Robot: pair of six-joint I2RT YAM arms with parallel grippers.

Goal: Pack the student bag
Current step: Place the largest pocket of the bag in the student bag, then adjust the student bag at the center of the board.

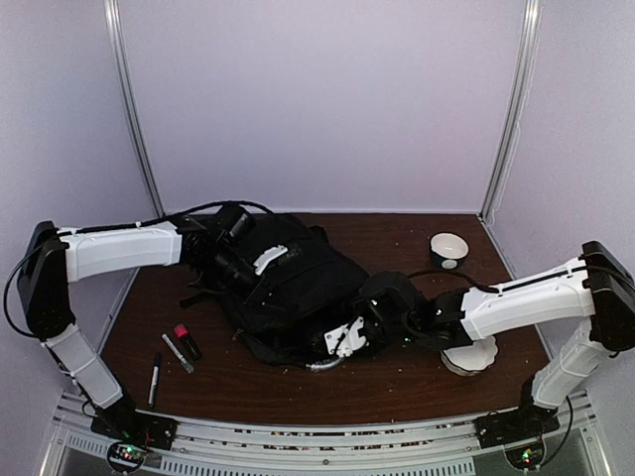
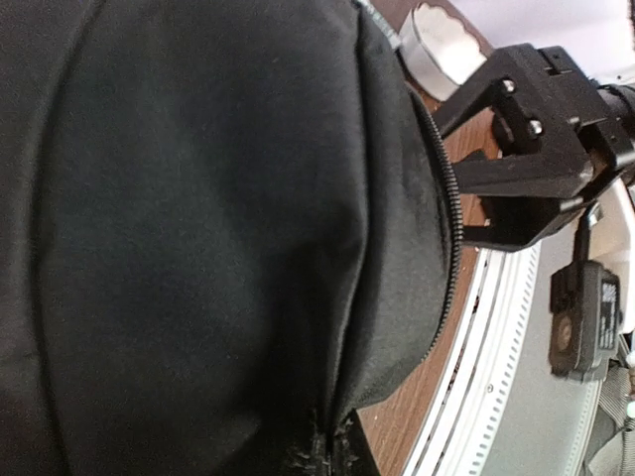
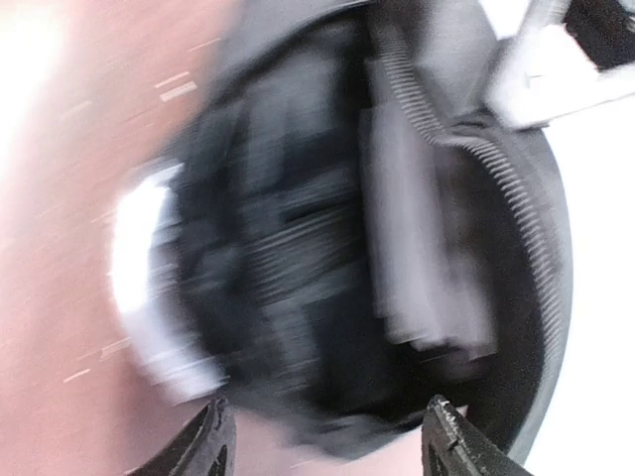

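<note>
Lying on the tabletop (image 1: 387, 243), the black backpack (image 1: 298, 288) sits just ahead of the right fingers (image 3: 210, 441), which stand apart with nothing between them. The left fingers (image 1: 234, 262) are closed at the edge of its open mouth, perhaps pinching fabric; the grip is hidden.

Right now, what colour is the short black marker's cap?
The short black marker's cap is red; top external view shows it best.

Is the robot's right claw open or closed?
Open. On the right gripper, the two fingertips stand far apart, nothing pinched between them; the student bag lies just beyond.
</note>
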